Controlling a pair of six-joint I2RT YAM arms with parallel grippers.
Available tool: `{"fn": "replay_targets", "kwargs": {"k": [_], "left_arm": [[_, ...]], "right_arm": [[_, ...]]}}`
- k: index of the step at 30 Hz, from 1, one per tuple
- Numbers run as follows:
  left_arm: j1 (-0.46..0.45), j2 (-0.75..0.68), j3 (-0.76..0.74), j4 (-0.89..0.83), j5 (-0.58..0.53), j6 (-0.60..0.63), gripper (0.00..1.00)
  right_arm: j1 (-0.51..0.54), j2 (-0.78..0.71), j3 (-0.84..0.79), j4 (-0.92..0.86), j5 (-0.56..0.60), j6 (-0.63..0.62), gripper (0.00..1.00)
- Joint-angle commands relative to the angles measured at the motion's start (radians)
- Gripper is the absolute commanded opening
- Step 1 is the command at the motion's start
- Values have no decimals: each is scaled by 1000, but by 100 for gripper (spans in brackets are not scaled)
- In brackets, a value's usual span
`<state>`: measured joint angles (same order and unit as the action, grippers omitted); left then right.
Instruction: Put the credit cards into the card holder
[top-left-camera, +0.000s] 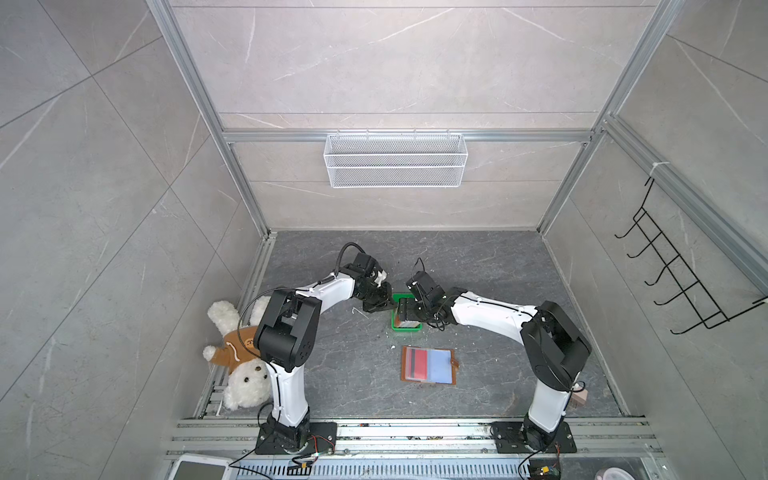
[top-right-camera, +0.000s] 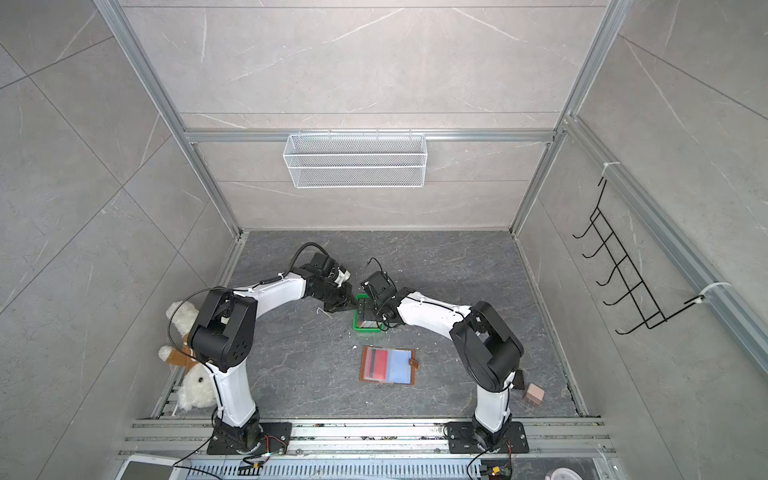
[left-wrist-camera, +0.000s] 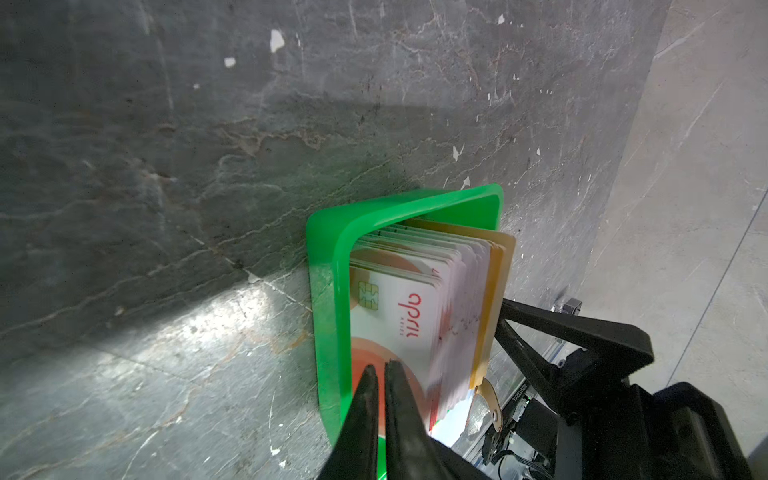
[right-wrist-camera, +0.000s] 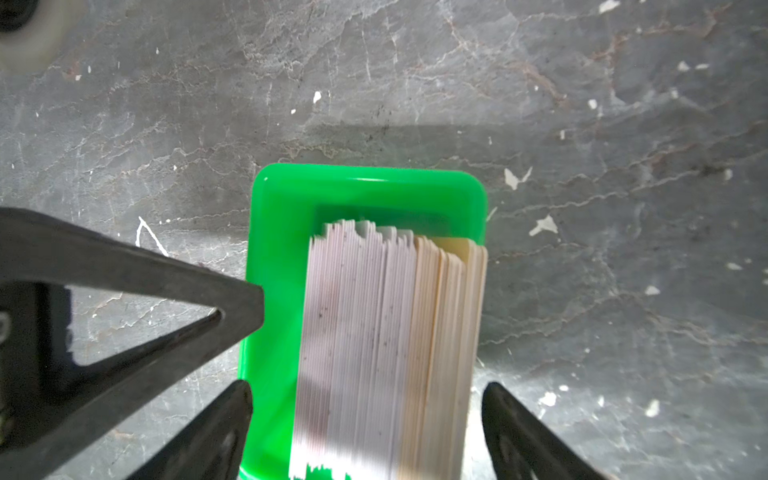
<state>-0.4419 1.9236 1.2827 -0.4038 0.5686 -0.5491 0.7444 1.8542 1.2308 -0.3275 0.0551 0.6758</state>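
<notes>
Credit cards: thick stack standing on edge in a small green tray, top edges uneven. The edges are whitish-pink over most of the stack and yellow-tan at one end. The front card is white with red-orange round blots, a gold chip and red lettering.

Right gripper: jaws spread wide, one on each side of the stack, gripping nothing.

Left gripper: jaws pressed together with only a sliver between them and nothing held. The tips are at the tray wall on the front card's side, opposite the right gripper.

Card holder: tan-brown leather booklet lying open and flat on the desk, well apart from both sets of jaws, toward the arm bases. It has clear bluish sleeves inside. The half nearer the left arm shows a red face with a dark stripe. A snap strap sticks out at the edge nearer the right arm.
</notes>
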Motion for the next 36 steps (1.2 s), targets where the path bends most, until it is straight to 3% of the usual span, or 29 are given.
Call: {"fn": "replay_targets", "kwargs": {"k": [1, 18, 36], "left_arm": [[-8, 18, 41, -26, -6, 3, 10], [-31, 53, 52, -53, -27, 10, 10], [-31, 47, 56, -67, -47, 12, 6]], "right_arm": [[-4, 29, 31, -35, 3, -19, 88], [-6, 62, 39, -44, 7, -18, 88], [-35, -32, -2, -74, 49, -35, 87]]}}
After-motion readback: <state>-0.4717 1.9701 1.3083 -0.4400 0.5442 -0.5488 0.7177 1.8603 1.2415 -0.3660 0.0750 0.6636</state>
